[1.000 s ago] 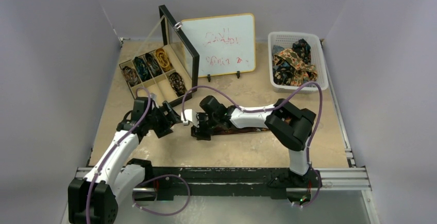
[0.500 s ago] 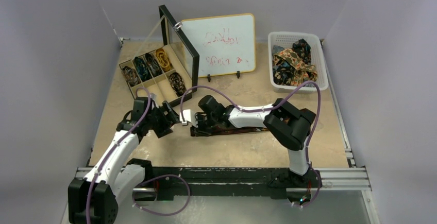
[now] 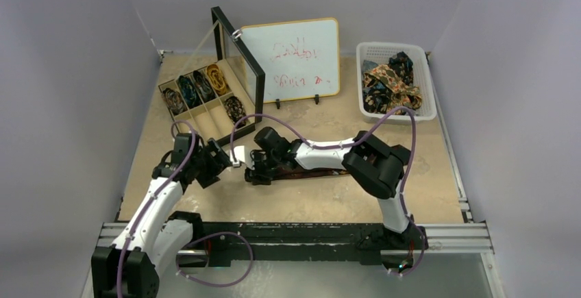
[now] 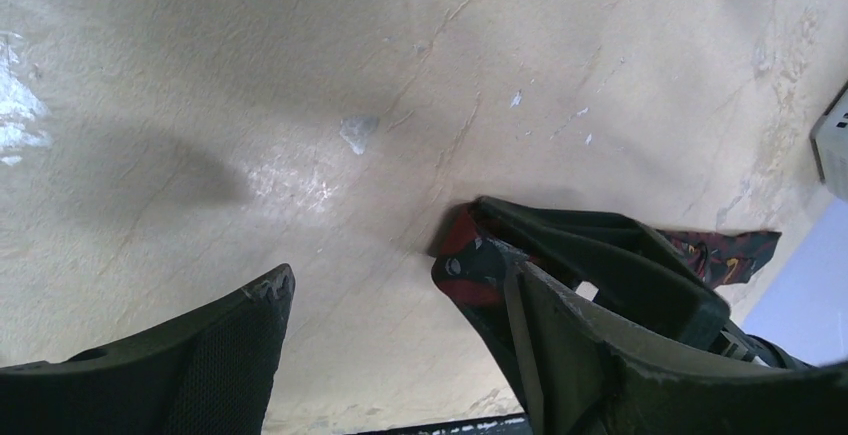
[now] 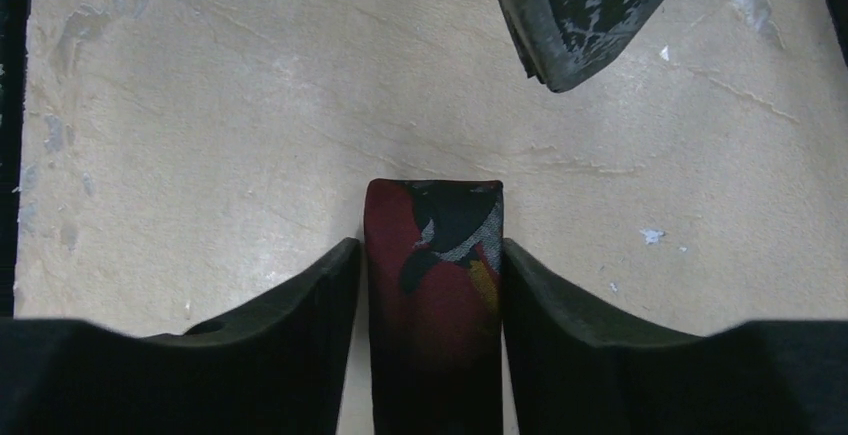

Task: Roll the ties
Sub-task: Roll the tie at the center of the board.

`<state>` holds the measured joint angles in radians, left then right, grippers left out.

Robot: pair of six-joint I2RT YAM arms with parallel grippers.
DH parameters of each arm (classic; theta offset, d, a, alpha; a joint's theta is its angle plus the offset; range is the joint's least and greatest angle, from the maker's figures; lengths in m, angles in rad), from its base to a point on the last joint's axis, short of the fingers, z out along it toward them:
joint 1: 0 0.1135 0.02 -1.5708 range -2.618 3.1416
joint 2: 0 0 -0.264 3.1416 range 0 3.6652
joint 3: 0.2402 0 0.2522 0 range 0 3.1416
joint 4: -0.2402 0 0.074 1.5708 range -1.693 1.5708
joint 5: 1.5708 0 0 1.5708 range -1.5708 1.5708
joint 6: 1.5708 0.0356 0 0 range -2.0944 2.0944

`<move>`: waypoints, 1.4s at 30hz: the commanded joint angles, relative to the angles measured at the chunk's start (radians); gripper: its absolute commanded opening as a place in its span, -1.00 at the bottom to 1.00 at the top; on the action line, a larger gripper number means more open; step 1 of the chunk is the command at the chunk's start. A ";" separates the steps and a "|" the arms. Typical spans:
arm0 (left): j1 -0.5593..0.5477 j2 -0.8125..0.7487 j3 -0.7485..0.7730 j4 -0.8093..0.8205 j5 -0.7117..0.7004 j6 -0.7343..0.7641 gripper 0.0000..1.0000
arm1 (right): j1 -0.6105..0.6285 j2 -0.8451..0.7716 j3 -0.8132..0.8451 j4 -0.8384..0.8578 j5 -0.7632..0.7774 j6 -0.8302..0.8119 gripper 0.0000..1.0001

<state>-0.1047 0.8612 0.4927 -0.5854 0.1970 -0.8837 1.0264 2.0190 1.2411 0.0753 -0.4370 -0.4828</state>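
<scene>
A dark maroon patterned tie [image 3: 316, 172] lies flat across the middle of the table. Its narrow end [image 5: 440, 285] sits between the fingers of my right gripper [image 5: 430, 250], which straddle its width. A sliver of table shows beside the left finger, so the jaws are not clamped. In the top view my right gripper [image 3: 255, 168] is low over the tie's left end. My left gripper [image 3: 229, 161] faces it from the left, open wide with nothing between its fingers [image 4: 250, 335]. The tie's end [image 4: 465, 260] shows just past its right finger.
An open box [image 3: 179, 109] at the back left has rolled ties in its compartments, with its lid [image 3: 240, 72] upright. A whiteboard [image 3: 294, 58] stands behind it. At the back right, a white basket [image 3: 428, 79] holds several loose ties. A metal rail [image 3: 308, 233] runs along the near edge.
Both grippers have shifted a little to the left, the right one sliding toward the tie's left end. The tie itself still lies flat.
</scene>
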 commanded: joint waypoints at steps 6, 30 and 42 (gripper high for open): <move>-0.021 -0.023 0.010 0.049 0.091 -0.017 0.51 | 0.042 -0.257 -0.106 0.106 0.129 0.091 0.69; -0.021 -0.011 -0.075 0.178 0.175 0.025 0.57 | -0.165 -0.543 -0.633 0.583 0.189 1.483 0.53; -0.021 0.025 -0.125 0.266 0.243 0.036 0.53 | -0.165 -0.340 -0.513 0.553 0.123 1.484 0.06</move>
<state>-0.1211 0.8761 0.3775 -0.3897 0.3988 -0.8711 0.8581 1.6588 0.6758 0.5972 -0.2787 0.9844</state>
